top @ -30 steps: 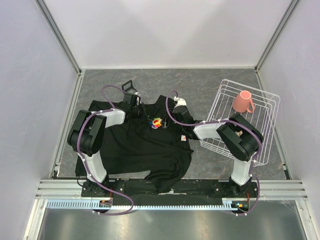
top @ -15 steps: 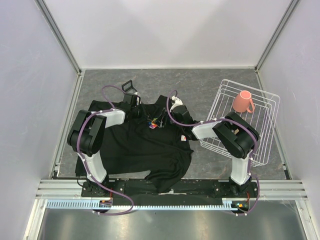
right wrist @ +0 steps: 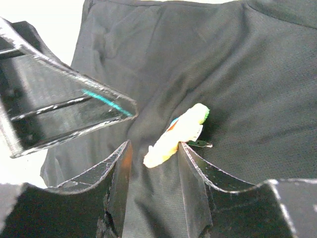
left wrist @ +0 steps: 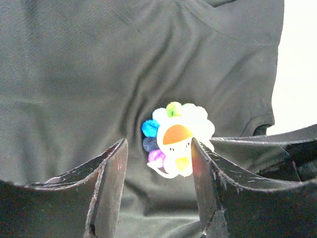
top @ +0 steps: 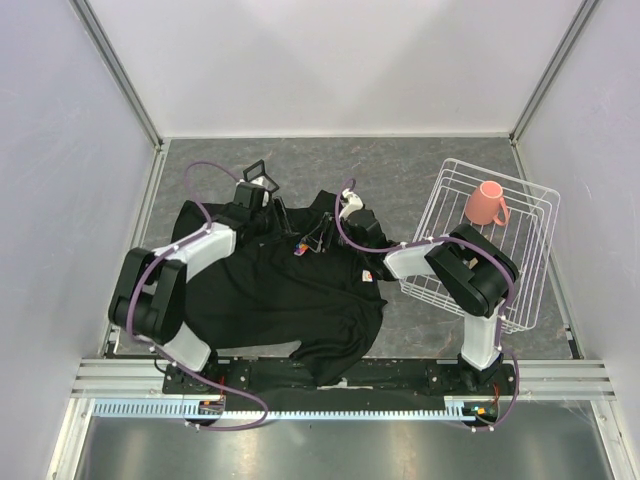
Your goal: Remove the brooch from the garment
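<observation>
The left gripper (left wrist: pixel 157 145) was at the chest of the black shirt (top: pixel 270 295), its jaws wide apart and holding nothing; the brooch (left wrist: pixel 177 139) sat on the cloth just past the fingertips, nearer one finger than the other; the shirt lay spread on the grey table (top: pixel 410 170); the right gripper (right wrist: pixel 154 148) came in from the other side, its jaws partly apart and straddling the brooch, which showed edge-on between them with a gap to one finger; further right were the shirt's small label (top: pixel 367 275), then a wire basket (top: pixel 535 255) with a pink mug (top: pixel 488 204) inside.
</observation>
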{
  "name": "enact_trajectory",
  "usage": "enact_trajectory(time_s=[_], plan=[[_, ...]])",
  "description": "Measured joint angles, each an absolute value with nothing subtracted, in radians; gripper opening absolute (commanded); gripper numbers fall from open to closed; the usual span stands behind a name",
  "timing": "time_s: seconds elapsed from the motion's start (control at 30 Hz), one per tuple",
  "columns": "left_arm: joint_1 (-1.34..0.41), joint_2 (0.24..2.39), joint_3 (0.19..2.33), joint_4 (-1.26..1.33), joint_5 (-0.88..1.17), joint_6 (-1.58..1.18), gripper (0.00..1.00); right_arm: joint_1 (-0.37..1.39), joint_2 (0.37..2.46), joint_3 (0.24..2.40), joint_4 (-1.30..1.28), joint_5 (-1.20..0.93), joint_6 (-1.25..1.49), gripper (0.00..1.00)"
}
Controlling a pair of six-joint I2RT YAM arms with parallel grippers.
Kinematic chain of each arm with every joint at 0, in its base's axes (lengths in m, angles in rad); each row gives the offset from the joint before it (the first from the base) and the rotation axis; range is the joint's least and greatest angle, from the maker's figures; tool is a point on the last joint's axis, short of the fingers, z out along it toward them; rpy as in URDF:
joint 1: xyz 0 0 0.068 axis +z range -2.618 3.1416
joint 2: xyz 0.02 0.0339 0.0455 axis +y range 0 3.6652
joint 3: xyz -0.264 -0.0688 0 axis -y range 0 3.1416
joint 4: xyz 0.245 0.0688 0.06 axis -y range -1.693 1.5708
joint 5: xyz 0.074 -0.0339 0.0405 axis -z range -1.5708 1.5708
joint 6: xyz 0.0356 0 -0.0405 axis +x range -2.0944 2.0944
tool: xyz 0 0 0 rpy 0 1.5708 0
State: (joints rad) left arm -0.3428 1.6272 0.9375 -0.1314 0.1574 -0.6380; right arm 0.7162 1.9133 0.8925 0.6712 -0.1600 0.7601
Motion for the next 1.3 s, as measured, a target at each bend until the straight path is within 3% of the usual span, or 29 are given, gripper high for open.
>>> enact_trajectory(time_s=[0.1,0.27,0.37,0.4,0.5,0.83,1.17,1.3], plan=[[-0.355,1.562,0.904,-0.133,0.153,-0.630,0.46,0.716,1.915,0.892,0.687,-0.169,0.765,0.50],[-0.402,1.478,0.809,-0.123,0.130,-0.619,0.41,0.716,1.931,0.892,0.704,-0.187,0.775,0.50],[-0.427,1.430,0.738,-0.123,0.115,-0.613,0.47,0.716,1.942,0.892,0.706,-0.189,0.781,0.50],[-0.433,1.423,0.728,-0.124,0.110,-0.610,0.55,0.716,1.944,0.892,0.706,-0.190,0.781,0.50],[-0.464,1.417,0.714,-0.123,0.085,-0.593,0.64,0.716,1.947,0.892,0.706,-0.191,0.782,0.49],[-0.575,1.478,0.758,-0.128,-0.028,-0.530,0.68,0.716,1.947,0.892,0.717,-0.200,0.790,0.48],[-0.578,1.617,0.907,-0.191,-0.162,-0.487,0.54,0.698,1.948,0.892,0.741,-0.178,0.809,0.48],[-0.578,1.644,0.935,-0.205,-0.191,-0.480,0.40,0.696,1.948,0.892,0.741,-0.179,0.813,0.49]])
